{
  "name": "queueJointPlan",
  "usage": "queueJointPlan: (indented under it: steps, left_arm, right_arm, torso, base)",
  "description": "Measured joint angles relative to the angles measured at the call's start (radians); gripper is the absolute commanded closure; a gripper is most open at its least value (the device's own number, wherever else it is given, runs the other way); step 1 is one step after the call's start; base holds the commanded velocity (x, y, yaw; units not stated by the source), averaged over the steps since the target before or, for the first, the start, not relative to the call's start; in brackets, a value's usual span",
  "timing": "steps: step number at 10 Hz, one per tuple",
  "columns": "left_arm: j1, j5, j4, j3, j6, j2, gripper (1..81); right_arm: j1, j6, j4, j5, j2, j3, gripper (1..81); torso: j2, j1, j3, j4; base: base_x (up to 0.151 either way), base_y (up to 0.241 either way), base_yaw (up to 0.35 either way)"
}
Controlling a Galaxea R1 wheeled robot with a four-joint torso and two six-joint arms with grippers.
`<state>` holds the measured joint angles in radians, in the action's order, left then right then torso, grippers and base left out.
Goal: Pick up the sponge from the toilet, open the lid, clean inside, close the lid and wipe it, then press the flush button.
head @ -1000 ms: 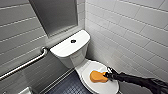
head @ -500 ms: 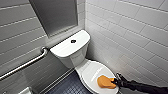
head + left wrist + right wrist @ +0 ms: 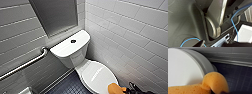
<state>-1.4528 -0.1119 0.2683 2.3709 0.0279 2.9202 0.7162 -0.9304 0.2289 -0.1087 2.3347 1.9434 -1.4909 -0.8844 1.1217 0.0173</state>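
Sliding toward the lower right of the frame, the sponge [image 3: 115, 89] has left the middle of the lid [image 3: 98, 75], where it sat a second ago, and now lies at the lid's front edge. The right gripper [image 3: 128, 89] has drawn back with it. The toilet [image 3: 75, 60] sits at the same spot in the frame as before, so the camera has not moved.

That gripper is clenched on the sponge. In the right wrist view the sponge [image 3: 214, 82] is folded over on itself and pinched at one end, with the lid's white surface and rim close behind it and dark floor tiles [image 3: 238, 77] beyond. Whether the left gripper is clenched or released I cannot tell.

The lid is down flat on the bowl. The flush button [image 3: 73, 41] shows dark in the middle of the tank top, above centre in the frame. A steel grab rail [image 3: 25, 65] runs along the left wall.

I judge the step to be carrying the sponge clear of the shut lid, though a wiping pass would look the same. To do it well:
- Keep the pinch firm, since soft foam folds and can slip out.
- Lift before moving sideways, so the sponge does not drag on the glossy plastic.
- Leave the front rim free, as the lid is not yet raised.
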Motion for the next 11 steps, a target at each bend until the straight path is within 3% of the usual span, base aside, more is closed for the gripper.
queueJointPlan:
  steps: [3, 6, 11]
  left_arm:
    - [0.000, 0.001, 0.000, 0.000, 0.000, -0.001, 1.0]
    - [0.000, 0.003, 0.001, 0.000, 0.000, 0.003, 1.0]
    - [0.001, 0.004, 0.001, 0.000, 0.000, 0.005, 1.0]
  right_arm:
    - [0.158, -0.009, 0.007, -0.021, -0.118, -0.025, 81.1]
    - [0.253, -0.005, 0.009, 0.039, -0.161, -0.140, 81.1]
    - [0.240, 0.003, 0.024, 0.049, -0.364, -0.510, 81.1]
  torso:
    - [0.000, 0.000, 0.000, 0.000]
    - [0.000, 0.000, 0.000, 0.000]
    - [0.000, 0.000, 0.000, 0.000]
  base:
    - [0.000, 0.000, 0.000]
    - [0.000, 0.000, 0.000]
    - [0.000, 0.000, 0.000]
